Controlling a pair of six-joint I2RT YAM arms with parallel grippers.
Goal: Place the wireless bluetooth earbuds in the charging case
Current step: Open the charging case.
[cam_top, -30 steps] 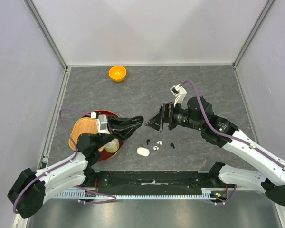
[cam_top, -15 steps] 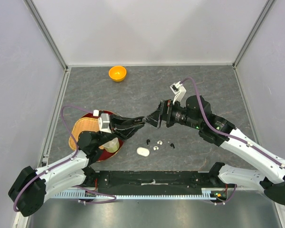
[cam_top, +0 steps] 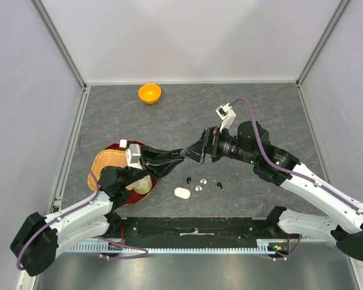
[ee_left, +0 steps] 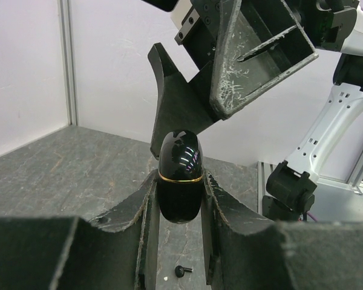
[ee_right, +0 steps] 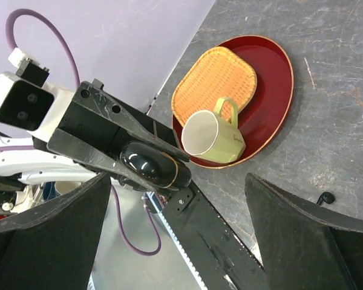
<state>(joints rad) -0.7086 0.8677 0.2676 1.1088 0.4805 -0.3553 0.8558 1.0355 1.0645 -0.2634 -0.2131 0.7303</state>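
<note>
A glossy black charging case (ee_left: 179,175) with a thin gold band is held closed and upright above the table, with my left gripper (ee_left: 178,202) shut on its lower half. My right gripper (cam_top: 196,151) faces it, jaws wide open, and one finger (ee_left: 172,103) stands just behind the case's top without touching it. From the right wrist the case (ee_right: 150,166) shows between the spread fingers. Two black earbuds (cam_top: 188,180) (cam_top: 218,185) and two silvery ones (cam_top: 204,180) (cam_top: 198,188) lie on the table below. One black earbud (ee_left: 183,270) shows under the left jaws.
A white case (cam_top: 182,193) lies near the buds. At the left stands a red tray (cam_top: 146,147) with a wicker mat (ee_right: 215,78) and a green cup (ee_right: 212,136). An orange bowl (cam_top: 149,93) sits at the back.
The two grippers have closed in on each other above the buds. The right one moved left up to the held case. Little has moved in the last half second.
</note>
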